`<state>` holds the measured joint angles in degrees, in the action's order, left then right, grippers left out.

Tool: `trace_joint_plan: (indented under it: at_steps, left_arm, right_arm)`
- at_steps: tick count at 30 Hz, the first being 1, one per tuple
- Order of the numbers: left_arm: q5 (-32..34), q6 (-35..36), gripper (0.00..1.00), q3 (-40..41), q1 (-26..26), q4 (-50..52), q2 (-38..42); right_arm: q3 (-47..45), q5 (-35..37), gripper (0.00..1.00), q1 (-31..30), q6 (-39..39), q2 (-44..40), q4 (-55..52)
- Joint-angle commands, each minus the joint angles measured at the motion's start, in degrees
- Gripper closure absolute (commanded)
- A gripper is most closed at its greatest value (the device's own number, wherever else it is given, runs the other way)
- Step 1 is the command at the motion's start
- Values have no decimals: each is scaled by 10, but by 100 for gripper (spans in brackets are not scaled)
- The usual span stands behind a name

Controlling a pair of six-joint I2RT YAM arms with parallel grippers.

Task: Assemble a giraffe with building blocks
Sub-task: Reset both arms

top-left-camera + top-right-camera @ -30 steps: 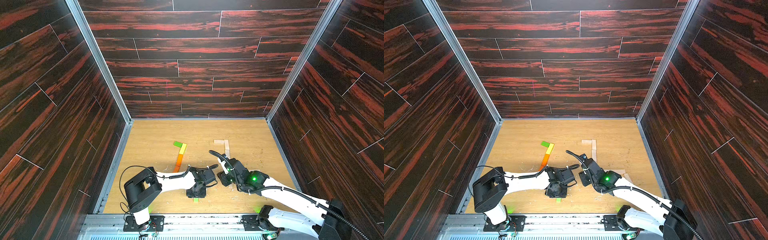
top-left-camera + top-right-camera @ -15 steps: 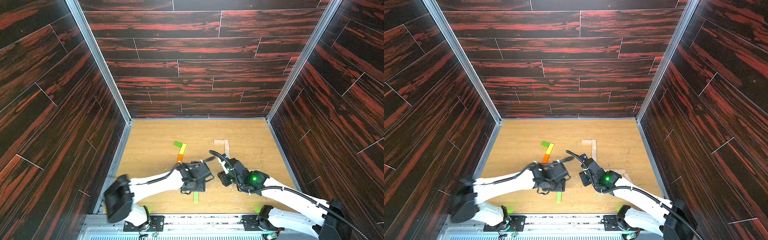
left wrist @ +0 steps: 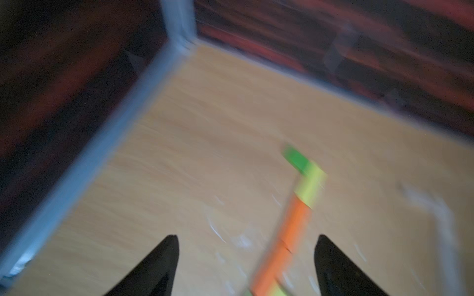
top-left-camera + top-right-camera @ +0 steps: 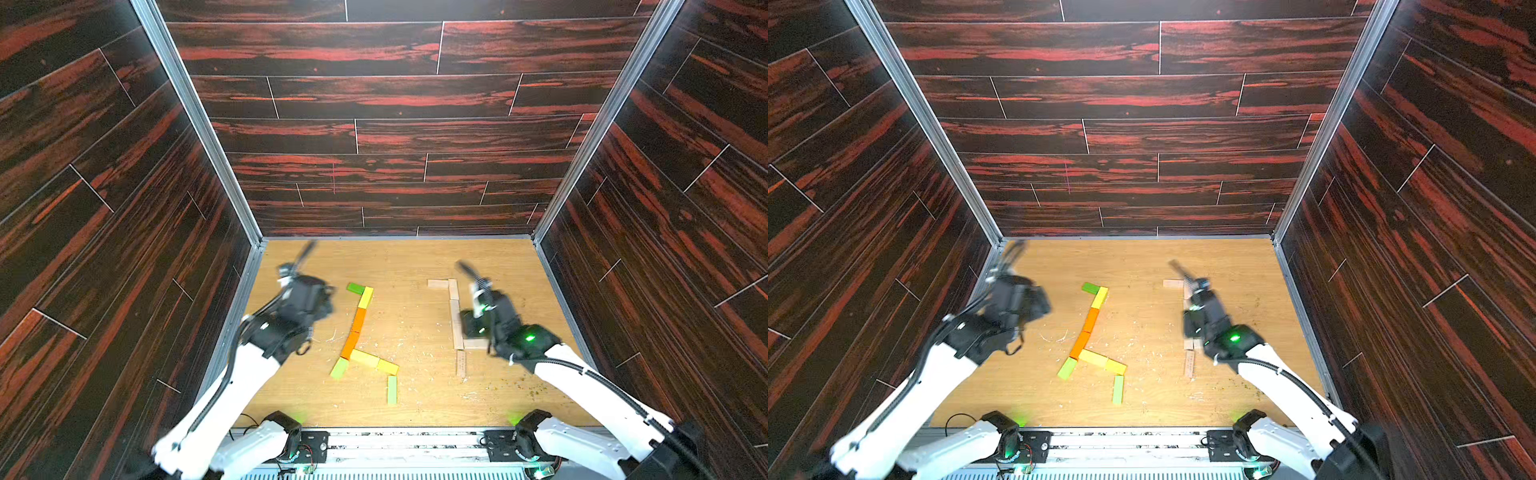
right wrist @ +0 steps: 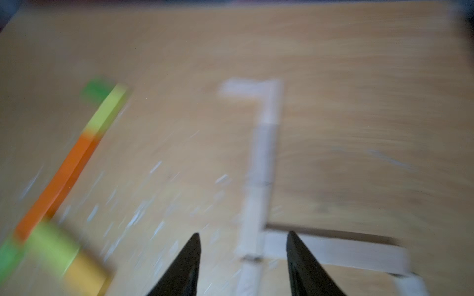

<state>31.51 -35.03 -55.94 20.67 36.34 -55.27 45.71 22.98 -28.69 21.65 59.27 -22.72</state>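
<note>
Both hovering spread and empty: left gripper [image 3: 247, 237], right gripper [image 5: 242, 234].
Reading the building blocks [image 4: 359, 319] as light, stiff, slick; pinching across long edges mid-length is looking safest.

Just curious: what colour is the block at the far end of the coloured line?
Green block, clearest in a top view.

I'm in a lab test booth: dark plank walls [image 4: 374, 137] and metal posts [image 4: 197, 124] surround my fingers [image 3: 159, 266], with a pale wooden floor [image 4: 407, 257] beneath.

Both top views look steeply down from overhead — the wrist views sit low, both catching the coloured blocks [image 3: 292, 230].
</note>
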Motion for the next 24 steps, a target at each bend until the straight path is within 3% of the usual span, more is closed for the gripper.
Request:
trace_joint_plan:
  at_steps: [1,6,10,15,24]
  left_arm:
    - [96,26,14,80,-58,-131,33]
    - [180,7,14,206,-126,-242,80]
    - [230,30,11,283,-144,-317,92]
    - [272,65,5,329,-157,-368,62]
    - [261,101,0,399,-174,-501,9]
  right_arm:
    - [-42,50,44,62,21,-44,91]
    - [-143,184,37,110,-98,-65,321]
    - [-175,216,33,160,-150,-11,423]
    - [-253,216,29,194,-175,32,568]
    - [-363,151,23,202,-208,120,825]
